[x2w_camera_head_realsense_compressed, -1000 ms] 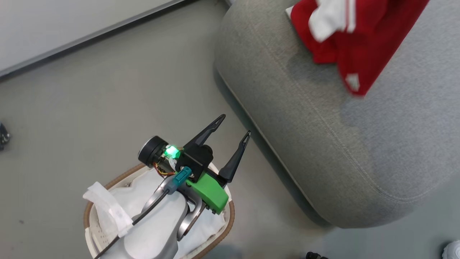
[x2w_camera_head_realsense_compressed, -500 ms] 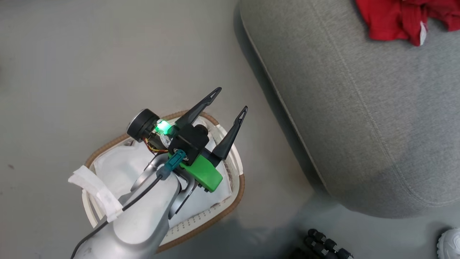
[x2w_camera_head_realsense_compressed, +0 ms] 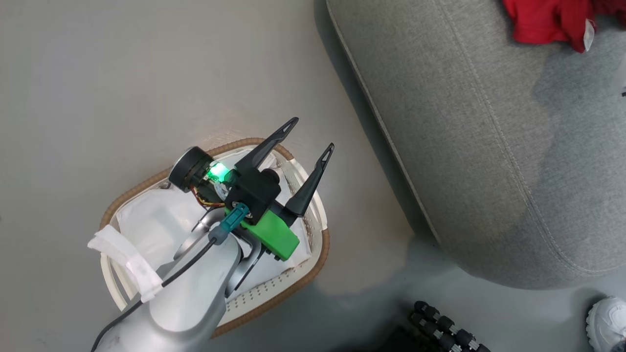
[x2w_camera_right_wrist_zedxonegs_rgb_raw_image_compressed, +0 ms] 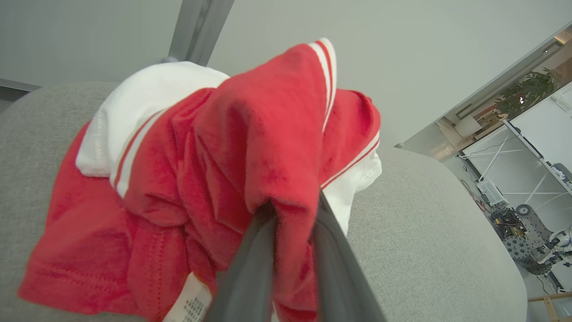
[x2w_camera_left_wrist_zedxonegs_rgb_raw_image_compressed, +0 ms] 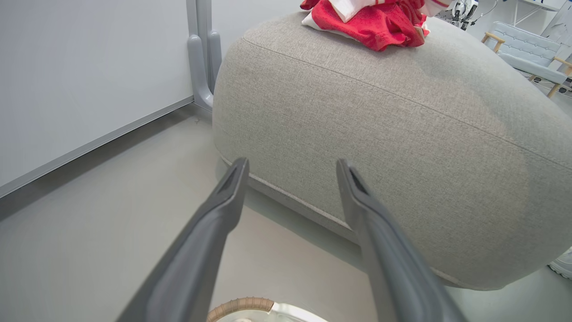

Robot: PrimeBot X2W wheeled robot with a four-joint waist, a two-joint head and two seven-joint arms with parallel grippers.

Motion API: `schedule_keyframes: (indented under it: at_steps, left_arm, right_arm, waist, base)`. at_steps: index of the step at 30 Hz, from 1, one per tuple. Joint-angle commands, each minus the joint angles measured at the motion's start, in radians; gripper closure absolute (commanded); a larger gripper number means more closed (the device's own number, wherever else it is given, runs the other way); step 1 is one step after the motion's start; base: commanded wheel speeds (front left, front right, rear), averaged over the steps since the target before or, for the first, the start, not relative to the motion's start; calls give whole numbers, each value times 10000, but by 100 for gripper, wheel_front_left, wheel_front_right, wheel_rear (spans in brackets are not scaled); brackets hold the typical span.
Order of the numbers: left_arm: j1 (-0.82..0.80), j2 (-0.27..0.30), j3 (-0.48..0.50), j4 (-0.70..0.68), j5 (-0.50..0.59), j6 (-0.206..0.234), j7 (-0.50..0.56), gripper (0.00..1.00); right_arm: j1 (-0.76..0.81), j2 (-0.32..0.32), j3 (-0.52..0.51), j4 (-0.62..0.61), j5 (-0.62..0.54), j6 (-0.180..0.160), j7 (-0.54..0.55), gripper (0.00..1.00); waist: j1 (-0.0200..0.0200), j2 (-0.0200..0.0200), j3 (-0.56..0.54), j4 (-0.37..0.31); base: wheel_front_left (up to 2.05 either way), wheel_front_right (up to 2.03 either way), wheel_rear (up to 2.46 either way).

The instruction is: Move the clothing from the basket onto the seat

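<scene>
Between the opening fingers of the right gripper [x2w_camera_right_wrist_zedxonegs_rgb_raw_image_compressed: 292, 210], the clothing [x2w_camera_right_wrist_zedxonegs_rgb_raw_image_compressed: 250, 134] lies on the seat [x2w_camera_right_wrist_zedxonegs_rgb_raw_image_compressed: 424, 214]; its white label [x2w_camera_right_wrist_zedxonegs_rgb_raw_image_compressed: 190, 302] beside them is unreadable. The left gripper [x2w_camera_head_realsense_compressed: 313, 133] hovers spread above the basket [x2w_camera_head_realsense_compressed: 320, 254].

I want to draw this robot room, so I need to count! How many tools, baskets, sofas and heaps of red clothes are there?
Tools: 2, the left tool open, the right tool opening on the clothing
Baskets: 1, the basket
Sofas: 1, the sofa
Heaps of red clothing: 1
Total: 5
</scene>
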Motion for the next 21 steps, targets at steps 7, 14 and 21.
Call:
schedule_keyframes:
  at_steps: [7, 14, 21]
  left_arm:
    - [318, -122, 55, 138, -321, 54, -1, 0]
    - [750, -474, 554, 53, -613, 125, -2, 0]
    - [1276, -917, 1452, -31, -821, 275, -2, 0]
  right_arm:
    - [953, 161, 347, -321, 223, -14, -47, 0]
    - [1240, -189, 917, -711, 581, -14, -48, 0]
    - [1088, -163, 1325, -1053, 919, -14, -48, 0]
  waist:
    - [-2, -1, -1011, -175]
    - [-2, -1, -2188, 5]
    - [-2, -1, -3320, 667]
  base:
    - [0, 0, 0]
    - [0, 0, 0]
    - [0, 0, 0]
